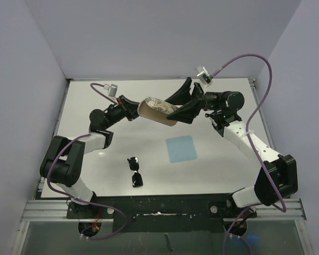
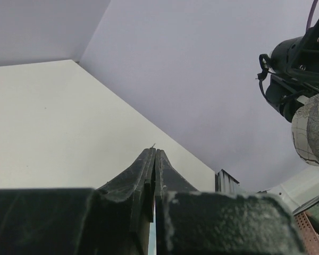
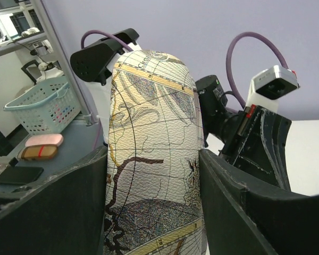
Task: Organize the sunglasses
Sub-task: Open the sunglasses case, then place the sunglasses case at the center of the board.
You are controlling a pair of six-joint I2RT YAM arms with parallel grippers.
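Observation:
The black sunglasses lie folded on the white table, near its front left of centre, apart from both grippers. My right gripper is shut on the oval map-patterned case and holds it in the air over the back middle; in the right wrist view its jaws press both sides of the case. My left gripper is at the case's left end with its jaws shut together; in its own view the case shows at the right edge. The sunglasses are out of both wrist views.
A light blue square cloth lies flat on the table right of centre. Grey walls close the left, back and right sides. Off the table, the right wrist view shows a pale basket and small cases on a side surface.

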